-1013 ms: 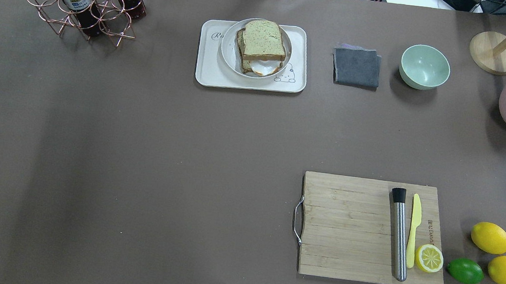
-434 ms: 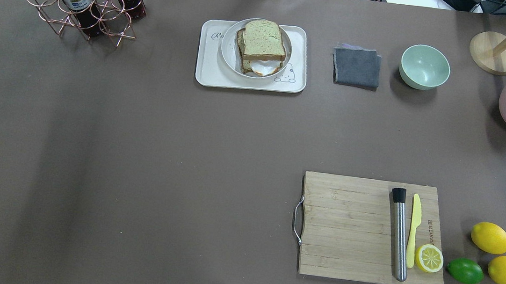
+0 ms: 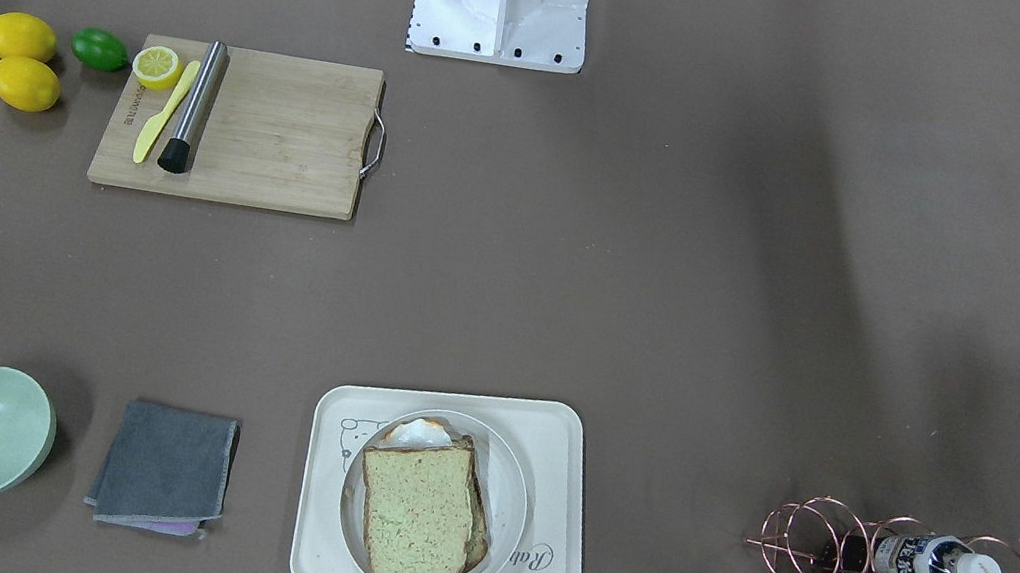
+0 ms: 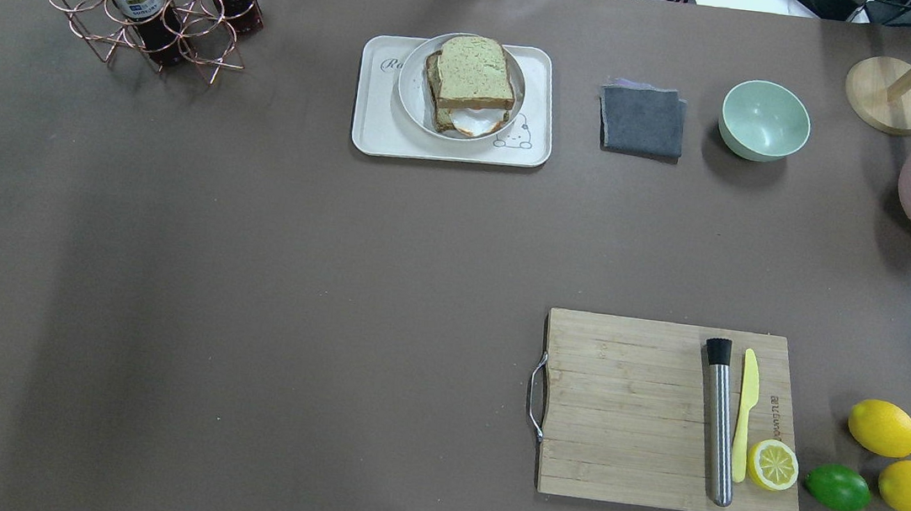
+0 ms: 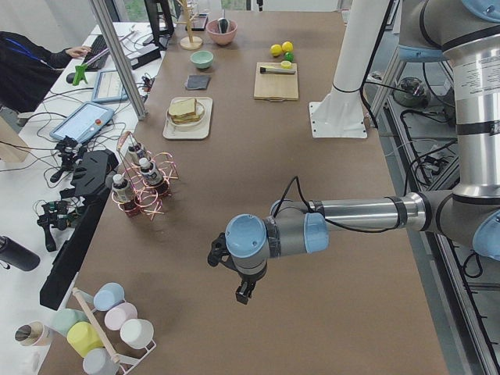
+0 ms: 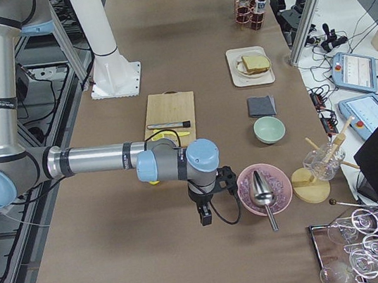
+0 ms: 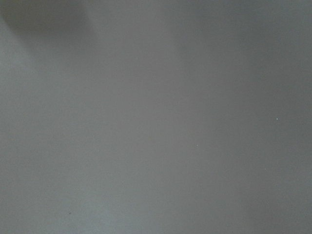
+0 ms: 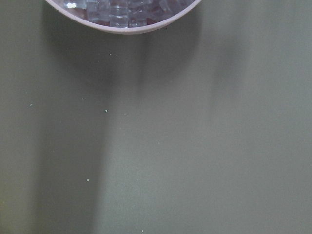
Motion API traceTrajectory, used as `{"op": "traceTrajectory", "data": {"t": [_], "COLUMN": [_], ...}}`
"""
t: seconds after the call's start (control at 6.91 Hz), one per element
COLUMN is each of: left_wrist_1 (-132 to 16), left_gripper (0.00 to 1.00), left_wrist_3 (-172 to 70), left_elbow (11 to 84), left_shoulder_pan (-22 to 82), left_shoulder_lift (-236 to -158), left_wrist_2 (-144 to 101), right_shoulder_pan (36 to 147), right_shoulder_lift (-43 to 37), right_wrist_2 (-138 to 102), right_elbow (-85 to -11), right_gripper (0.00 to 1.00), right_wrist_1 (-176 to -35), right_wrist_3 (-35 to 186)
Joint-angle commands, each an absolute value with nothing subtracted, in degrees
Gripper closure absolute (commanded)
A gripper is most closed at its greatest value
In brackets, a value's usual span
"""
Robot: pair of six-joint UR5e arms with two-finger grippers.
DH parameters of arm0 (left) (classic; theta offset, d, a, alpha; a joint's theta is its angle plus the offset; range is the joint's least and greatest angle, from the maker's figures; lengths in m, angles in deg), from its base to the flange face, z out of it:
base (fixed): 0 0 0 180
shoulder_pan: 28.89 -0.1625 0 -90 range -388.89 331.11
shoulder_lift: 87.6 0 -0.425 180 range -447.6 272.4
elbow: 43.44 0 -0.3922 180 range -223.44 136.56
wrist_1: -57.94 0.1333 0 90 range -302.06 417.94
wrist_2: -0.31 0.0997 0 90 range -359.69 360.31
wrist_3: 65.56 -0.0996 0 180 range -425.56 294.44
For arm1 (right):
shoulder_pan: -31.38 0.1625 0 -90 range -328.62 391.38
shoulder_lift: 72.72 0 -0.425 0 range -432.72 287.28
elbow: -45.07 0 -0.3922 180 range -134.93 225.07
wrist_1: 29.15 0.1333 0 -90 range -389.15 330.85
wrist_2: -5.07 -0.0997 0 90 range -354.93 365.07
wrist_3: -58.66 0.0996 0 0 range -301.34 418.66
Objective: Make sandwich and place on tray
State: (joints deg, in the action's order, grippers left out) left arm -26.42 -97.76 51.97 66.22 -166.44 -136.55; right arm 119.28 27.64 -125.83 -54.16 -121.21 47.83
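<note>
The sandwich (image 4: 474, 81) sat on the round plate (image 4: 406, 96) inside the tray (image 4: 376, 127), far-middle of the table (image 4: 251, 268), well apart from the left gripper (image 5: 244, 294) and right gripper (image 6: 205, 217) at opposite ends, neither plainly nearer, jaw spread impossible to tell.

A bamboo cutting board (image 4: 626, 409) carries a steel muddler (image 4: 718, 427), yellow plastic knife (image 4: 744, 413) and halved lemon (image 4: 772, 465). A folded grey cloth (image 4: 642, 121) lies beside a mint-green bowl (image 4: 764, 120).
</note>
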Motion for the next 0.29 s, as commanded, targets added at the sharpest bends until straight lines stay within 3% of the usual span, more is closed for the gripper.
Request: {"op": "traceTrajectory", "data": {"t": [0.0,0.14], "left_wrist_1": [-26.52,-26.44], "left_gripper": [0.02,0.02], "left_wrist_3": [-97.56,-97.64], "left_elbow": [49.56,49.73], "left_shoulder_pan": [65.94,65.85], "left_shoulder_lift": [-167.31,-166.97], "left_wrist_2": [-136.37,-136.36], "right_shoulder_pan": [119.36,119.36], "right_shoulder_lift": [27.66,27.48], "right_wrist_2": [-127.30,-127.30], "right_elbow": [-54.59,-54.33], "right_gripper": [0.00,0.00], "right_wrist_1": [-121.09,-121.26], "right_wrist_3": [48.47,49.43]}}
